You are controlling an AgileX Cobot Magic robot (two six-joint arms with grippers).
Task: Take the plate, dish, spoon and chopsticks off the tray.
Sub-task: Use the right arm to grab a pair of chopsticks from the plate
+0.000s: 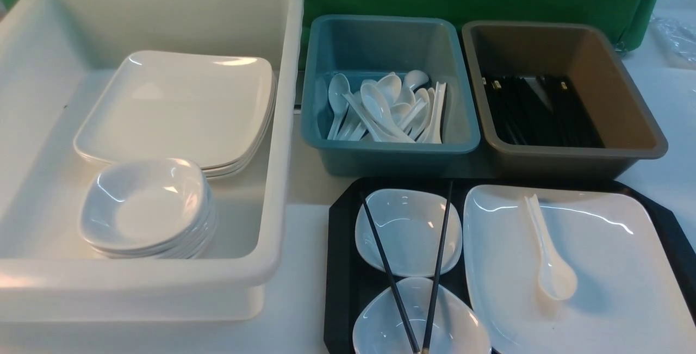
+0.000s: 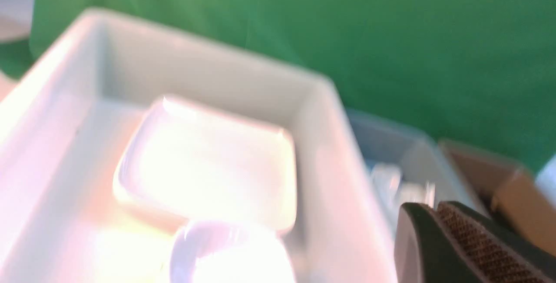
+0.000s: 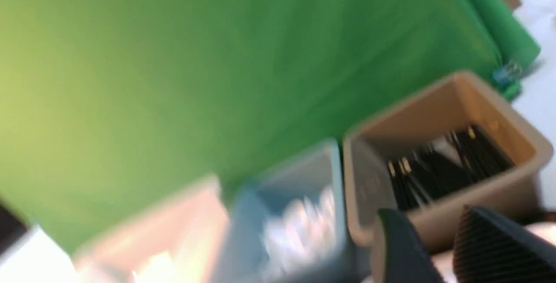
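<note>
A black rectangular tray (image 1: 342, 267) with cut corners and a raised rim is pictured at the near right of the white tabletop (image 1: 304, 234). Its right half is filled by a large glossy white rounded-square plate (image 1: 598, 289), on which a white soup spoon (image 1: 549, 256) is laid, bowl toward the near edge. On the left half, the far dish (image 1: 408, 231) is set just behind the near dish (image 1: 375, 329), both small and white. Black chopsticks (image 1: 437, 267) are laid across both dishes, spread at the far edge and converging at the near one.

No text, label or number is legible anywhere; both wrist views seem too blurred.
</note>
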